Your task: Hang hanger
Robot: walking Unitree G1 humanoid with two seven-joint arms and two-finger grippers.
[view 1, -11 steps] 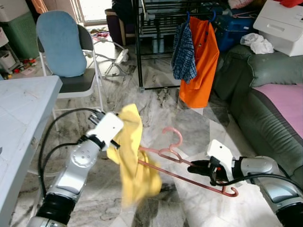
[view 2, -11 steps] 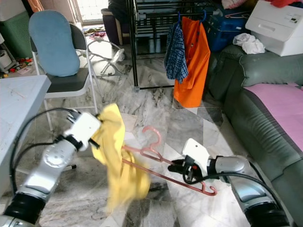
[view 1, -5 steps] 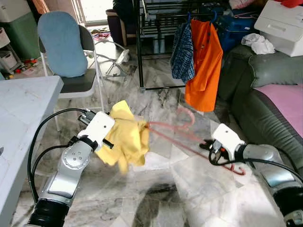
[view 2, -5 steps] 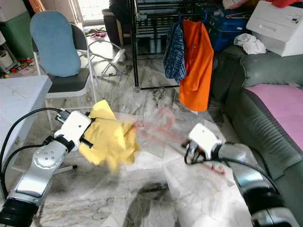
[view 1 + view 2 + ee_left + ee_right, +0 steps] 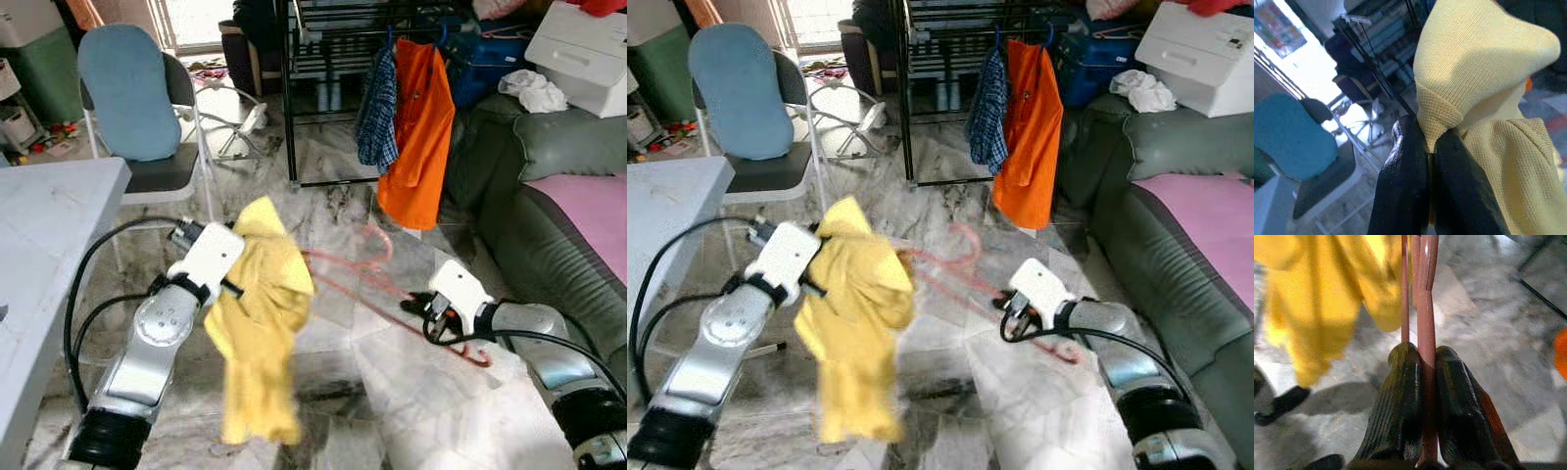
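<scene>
a: what's on the far left?

b: a pale worktop [image 5: 44,211] edge, and behind it a folding chair [image 5: 137,108] with a blue cushion. in front of them the left pincer [image 5: 1425,142] is raised over the marble floor [image 5: 392,392], its two black fingers [image 5: 1405,181] pressed together on a fold of a yellow garment [image 5: 257,323]. the cloth bunches at the grip and hangs down loose below it.

a: and the hanger?

b: the pink hanger [image 5: 367,269] runs from the yellow garment across to the right, in mid-air above the floor, blurred in the head views. its hook curls upward near the middle. one end looks tucked into the cloth.

a: who holds it on the right?

b: the right pincer [image 5: 1420,377], low and forward, fingers [image 5: 1396,411] clamped tight on the hanger's thin pink bars.

a: and further back?

b: a black drying rack [image 5: 304,59] stands behind, well apart from the hanger, with a checked blue shirt [image 5: 377,113] and an orange shirt [image 5: 421,137] hanging from it side by side. to the far right, a dark green sofa [image 5: 509,196] with a pink cover [image 5: 588,211].
</scene>
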